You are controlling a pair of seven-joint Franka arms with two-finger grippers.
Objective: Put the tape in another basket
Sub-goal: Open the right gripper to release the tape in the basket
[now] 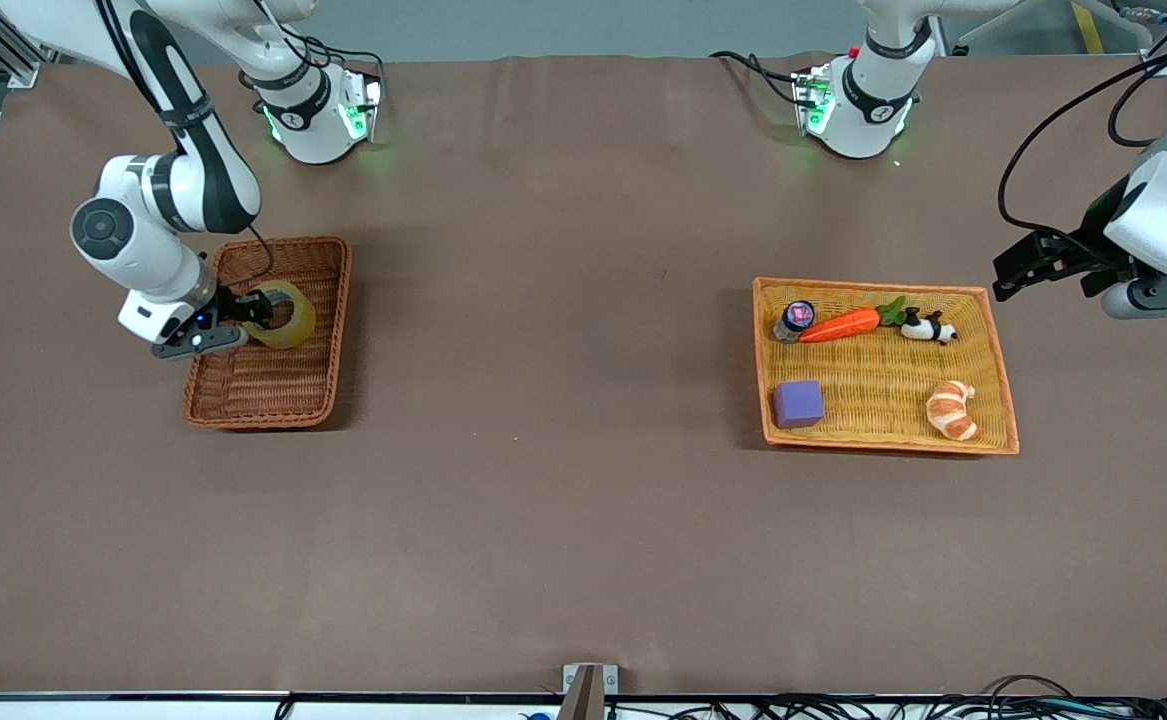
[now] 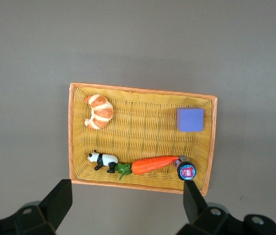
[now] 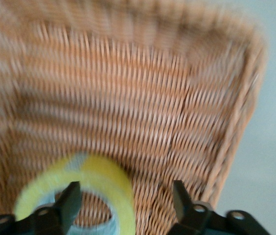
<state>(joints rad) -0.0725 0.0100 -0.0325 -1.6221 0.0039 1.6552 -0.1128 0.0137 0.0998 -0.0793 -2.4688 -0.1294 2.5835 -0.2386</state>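
Note:
The tape [image 1: 288, 314], a yellowish translucent ring, is inside the reddish-brown wicker basket [image 1: 263, 390], tilted against its floor near the robots' end. My right gripper [image 1: 255, 312] hangs low in that basket with its fingers spread wide. In the right wrist view one finger sits in the hole of the tape [image 3: 106, 178]. The other finger stands clear of it over the weave of the basket [image 3: 152, 98], so the right gripper [image 3: 126, 200] is open around the band. My left gripper [image 1: 1008, 275] waits open and empty in the air beside the yellow tray.
The orange-rimmed yellow tray [image 1: 1003, 385] lies toward the left arm's end and shows whole in the left wrist view [image 2: 143, 89]. It holds a carrot [image 1: 840, 324], a toy panda [image 1: 928, 327], a croissant [image 1: 953, 410], a purple block [image 1: 798, 403] and a small jar [image 1: 795, 318].

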